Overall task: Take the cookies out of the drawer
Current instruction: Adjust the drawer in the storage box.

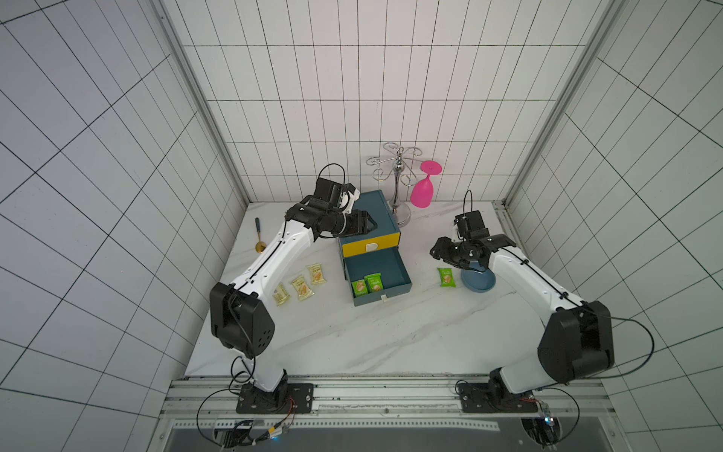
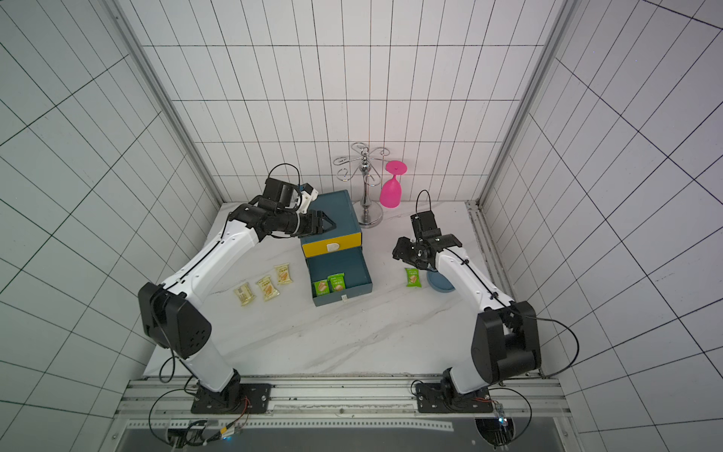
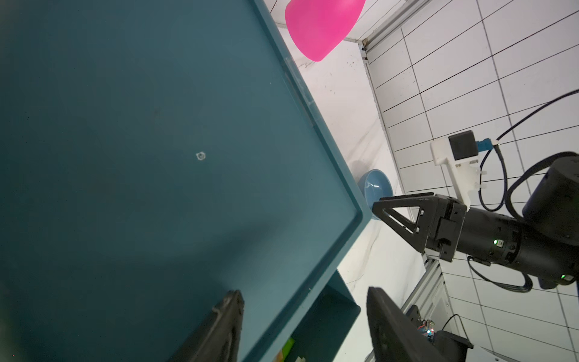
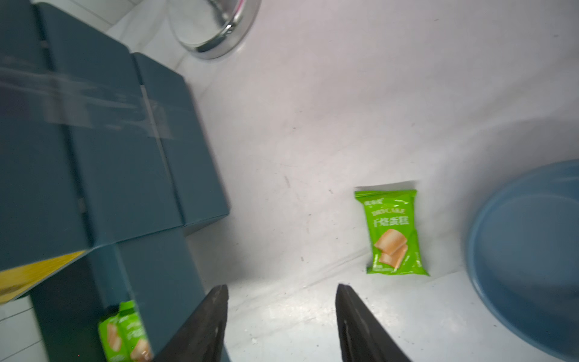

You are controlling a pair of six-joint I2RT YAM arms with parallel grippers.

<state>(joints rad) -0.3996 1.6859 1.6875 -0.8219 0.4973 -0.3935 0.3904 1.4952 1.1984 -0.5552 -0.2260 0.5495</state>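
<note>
**Mid-task:** three yellow foil cookie packets [image 1: 301, 287] and one green foil packet [image 1: 446, 277] are lying out on the white marbled tabletop [image 1: 352, 344], while two green packets [image 1: 367, 285] are sitting in the open teal lower drawer [image 1: 385, 260].

Left jaws, over the teal cabinet [image 1: 377, 207] top, and right jaws, hanging near the lone green packet, are both standing open and empty. Next, likely: shutting the drawer.

A white marble-patterned bench [image 1: 352, 344] carries a chrome wire glass rack [image 1: 398, 184] at its far edge, right of centre. A pink plastic wine glass [image 1: 422, 191] is at the rack's right side, foot up and bowl down. A round blue dish [image 1: 479, 282] sits towards the right edge, and a gold spoon with a teal handle [image 1: 259, 235] lies at the far left, its handle pointing away.
</note>
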